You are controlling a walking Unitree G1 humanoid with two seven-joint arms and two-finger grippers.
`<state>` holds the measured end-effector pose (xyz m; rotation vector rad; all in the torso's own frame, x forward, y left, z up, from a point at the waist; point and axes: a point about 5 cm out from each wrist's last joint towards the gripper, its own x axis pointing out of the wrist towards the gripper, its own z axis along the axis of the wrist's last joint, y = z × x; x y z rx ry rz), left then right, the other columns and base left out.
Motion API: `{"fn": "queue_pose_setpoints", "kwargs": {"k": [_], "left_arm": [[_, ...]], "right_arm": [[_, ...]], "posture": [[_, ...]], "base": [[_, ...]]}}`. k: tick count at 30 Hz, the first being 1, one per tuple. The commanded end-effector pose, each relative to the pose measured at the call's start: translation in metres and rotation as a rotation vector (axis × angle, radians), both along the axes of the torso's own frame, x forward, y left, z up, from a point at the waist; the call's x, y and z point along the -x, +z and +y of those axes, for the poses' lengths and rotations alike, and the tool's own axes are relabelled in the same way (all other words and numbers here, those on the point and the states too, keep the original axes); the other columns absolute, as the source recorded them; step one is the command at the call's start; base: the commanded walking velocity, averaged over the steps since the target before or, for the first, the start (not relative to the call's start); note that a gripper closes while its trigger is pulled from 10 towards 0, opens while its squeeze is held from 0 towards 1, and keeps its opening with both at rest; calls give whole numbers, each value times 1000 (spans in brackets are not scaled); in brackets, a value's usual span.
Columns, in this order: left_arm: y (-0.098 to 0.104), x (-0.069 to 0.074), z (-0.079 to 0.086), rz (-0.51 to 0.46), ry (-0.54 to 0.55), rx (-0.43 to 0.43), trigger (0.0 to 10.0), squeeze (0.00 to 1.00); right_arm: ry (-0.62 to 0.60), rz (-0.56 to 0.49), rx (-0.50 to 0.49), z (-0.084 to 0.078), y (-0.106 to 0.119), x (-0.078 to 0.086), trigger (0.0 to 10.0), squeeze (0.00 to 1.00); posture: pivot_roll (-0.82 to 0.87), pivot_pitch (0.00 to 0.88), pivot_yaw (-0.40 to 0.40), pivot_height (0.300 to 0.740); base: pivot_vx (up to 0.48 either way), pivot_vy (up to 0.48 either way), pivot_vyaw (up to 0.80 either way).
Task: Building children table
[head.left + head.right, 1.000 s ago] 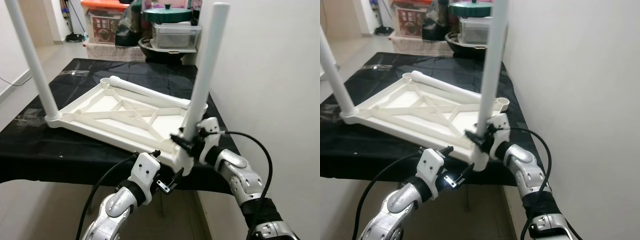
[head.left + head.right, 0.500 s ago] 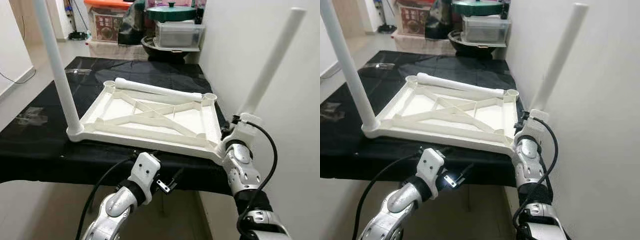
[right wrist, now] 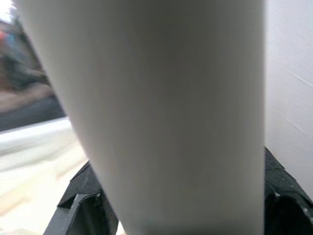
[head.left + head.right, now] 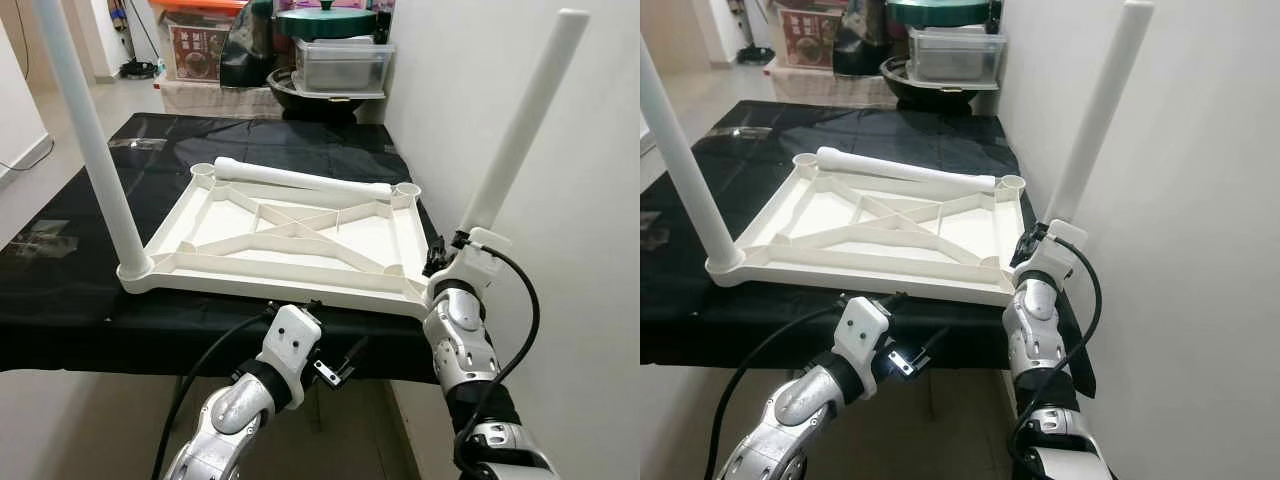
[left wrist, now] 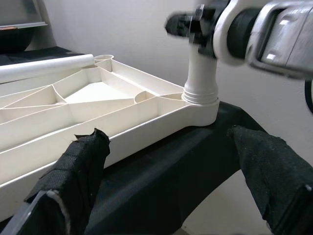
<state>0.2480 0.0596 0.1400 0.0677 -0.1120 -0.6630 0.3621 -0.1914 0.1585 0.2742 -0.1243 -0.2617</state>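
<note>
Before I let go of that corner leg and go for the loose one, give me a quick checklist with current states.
1. Right gripper closed around the near right leg: ok.
2. That leg sits in its corner socket: ok; fully tightened: cannot tell.
3. Leg upright: not ok, it leans toward the wall.
4. Near left leg standing in the tabletop: ok.
5. Loose leg lying along the far edge, free to grab: ok.
6. Left gripper open, holding nothing: ok.

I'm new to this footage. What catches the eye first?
An upside-down white children's table top lies on a black-covered table, with two legs up at its near corners. The right tool grips the leaning right leg; a loose leg lies along the far edge.
</note>
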Motion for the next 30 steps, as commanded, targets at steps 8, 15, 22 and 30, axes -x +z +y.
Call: {"fn": "queue_pose_setpoints", "kwargs": {"k": [8, 15, 22, 30], "left_arm": [[-2, 0, -2, 12, -13, -4, 10000, 0], [-2, 0, -2, 9, -14, -5, 10000, 0], [-2, 0, -2, 9, -14, -6, 10000, 0], [-2, 1, -2, 9, -14, -4, 10000, 0]], "right_arm": [[514, -51, 55, 11, -5, 13, 10000, 0], [894, -22, 158, 34, -8, 29, 10000, 0], [1259, 31, 239, 58, -14, 51, 10000, 0], [1171, 31, 229, 58, -13, 42, 0, 0]], "posture": [[157, 0, -81, 740], [157, 0, -81, 740], [168, 0, -89, 740], [167, 0, -89, 740]], "base": [[0, 0, 0], [0, 0, 0], [0, 0, 0], [0, 0, 0]]}}
